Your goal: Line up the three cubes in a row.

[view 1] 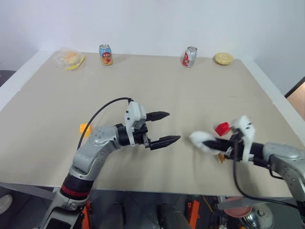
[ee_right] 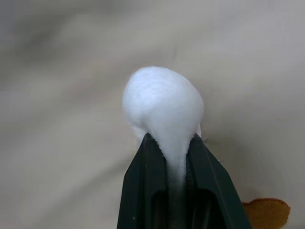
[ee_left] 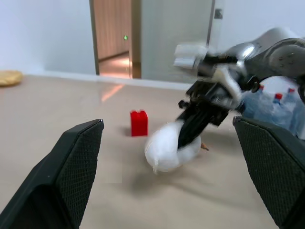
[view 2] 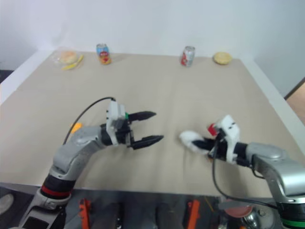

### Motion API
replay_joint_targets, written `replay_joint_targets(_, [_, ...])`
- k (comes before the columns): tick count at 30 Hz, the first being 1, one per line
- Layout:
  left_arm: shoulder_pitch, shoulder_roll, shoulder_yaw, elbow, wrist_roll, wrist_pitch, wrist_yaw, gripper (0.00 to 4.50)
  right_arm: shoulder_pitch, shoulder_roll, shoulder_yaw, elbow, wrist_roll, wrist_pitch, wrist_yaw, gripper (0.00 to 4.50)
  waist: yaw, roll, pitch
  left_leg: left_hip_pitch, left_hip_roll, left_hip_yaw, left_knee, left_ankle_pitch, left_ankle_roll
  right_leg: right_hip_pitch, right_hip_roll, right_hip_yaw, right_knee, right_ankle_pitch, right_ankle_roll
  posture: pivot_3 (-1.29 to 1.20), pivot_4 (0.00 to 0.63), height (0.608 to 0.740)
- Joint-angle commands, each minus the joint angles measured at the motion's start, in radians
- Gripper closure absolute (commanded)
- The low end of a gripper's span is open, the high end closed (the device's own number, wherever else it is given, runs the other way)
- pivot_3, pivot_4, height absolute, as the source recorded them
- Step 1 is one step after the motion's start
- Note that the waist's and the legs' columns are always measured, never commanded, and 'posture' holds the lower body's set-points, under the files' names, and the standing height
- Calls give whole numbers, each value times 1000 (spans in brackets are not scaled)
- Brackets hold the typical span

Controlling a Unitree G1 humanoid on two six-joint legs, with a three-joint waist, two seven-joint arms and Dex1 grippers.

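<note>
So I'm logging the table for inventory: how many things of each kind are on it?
Cubes: 3 in view, yellow-orange, red and a mostly hidden green one
Cans: 2
Plush duck: 1, pinched in the right hand
Round yellow items at the far edge: 2
Total: 8

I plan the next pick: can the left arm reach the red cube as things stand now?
Probably not directly: the right end effector, shut on the white plush duck, sits between the open left end effector and the red cube.
</note>
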Motion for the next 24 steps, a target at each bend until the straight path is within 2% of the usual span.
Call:
replay_joint_targets(1, [-55,-42,-3,38,27,-49,21,0,-77,28,-200,9,53,-18,-120,4468,0,0,0,0,0,0,0,0,0,0,0,0,0,0,0,0,150,736])
replay_joint_targets(5, [-125,-122,-28,135,67,-98,35,0,-186,64,-256,175,-116,-40,-419,4468,0,0,0,0,-1,0,0,0,0,0,0,1,0,0,0,0,150,736])
replay_joint_targets(8, [-172,-186,-54,221,109,-148,43,0,-233,70,-271,321,-217,-23,-589,4468,1,0,0,0,-2,0,0,1,1,0,0,2,0,0,0,0,150,736])
replay_joint_targets(14, [-236,-284,-61,338,138,-217,39,0,-315,99,-262,575,-320,-63,-759,4468,-4,5,0,-1,-3,2,-4,0,2,-2,0,6,-1,-1,2,0,150,736])
replay_joint_targets(16, [-236,-297,-74,346,148,-228,29,0,-331,91,-225,662,-372,-137,-762,3664,-5,8,-1,1,-3,3,-7,0,2,-2,0,7,-1,-1,2,0,150,736])
replay_joint_targets(19, [-225,-301,-86,339,156,-234,19,0,-336,76,-218,726,-398,-207,-741,2744,-4,11,-1,2,-3,3,-9,1,3,-2,0,7,-1,-1,3,0,150,736])
replay_joint_targets(20, [-220,-299,-86,335,156,-233,19,0,-336,75,-230,739,-390,-221,-728,2305,-4,12,-2,2,-3,3,-10,1,3,-2,0,7,-1,-1,3,0,150,736])
replay_joint_targets(24, [-196,-288,-83,319,161,-233,18,0,-307,79,-240,699,-375,-289,-665,937,-4,13,-2,2,-3,3,-9,1,3,-2,0,7,-1,0,4,0,150,736])
